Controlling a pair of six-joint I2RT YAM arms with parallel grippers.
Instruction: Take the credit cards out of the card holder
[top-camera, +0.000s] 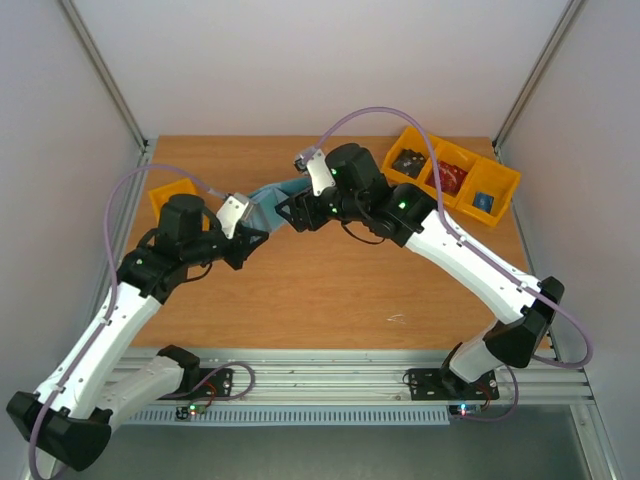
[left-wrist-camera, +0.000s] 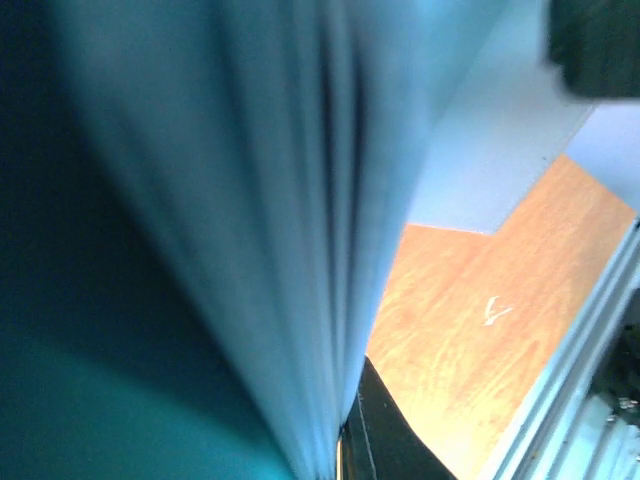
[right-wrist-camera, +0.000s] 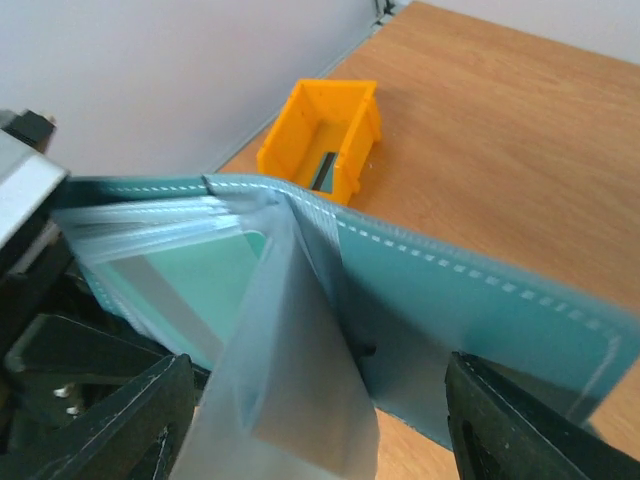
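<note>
The teal card holder (top-camera: 272, 197) is held above the table between the two grippers. My left gripper (top-camera: 260, 233) is shut on its left end; in the left wrist view the holder (left-wrist-camera: 200, 250) fills the left and upper part of the frame, blurred, against one black finger (left-wrist-camera: 395, 445). My right gripper (right-wrist-camera: 315, 400) is open wide, its fingers (right-wrist-camera: 130, 420) on either side of the spread holder (right-wrist-camera: 480, 310) and a hanging clear plastic sleeve (right-wrist-camera: 290, 370). A pale green panel (right-wrist-camera: 190, 275) shows through the sleeves; I cannot tell whether it is a card. No red or bluish-grey card is visible.
A yellow bin (top-camera: 172, 196) stands at the left of the table; the right wrist view shows it (right-wrist-camera: 325, 135) with a dark flat thing inside. A row of yellow bins (top-camera: 455, 175) holding black, red and blue objects stands at the back right.
</note>
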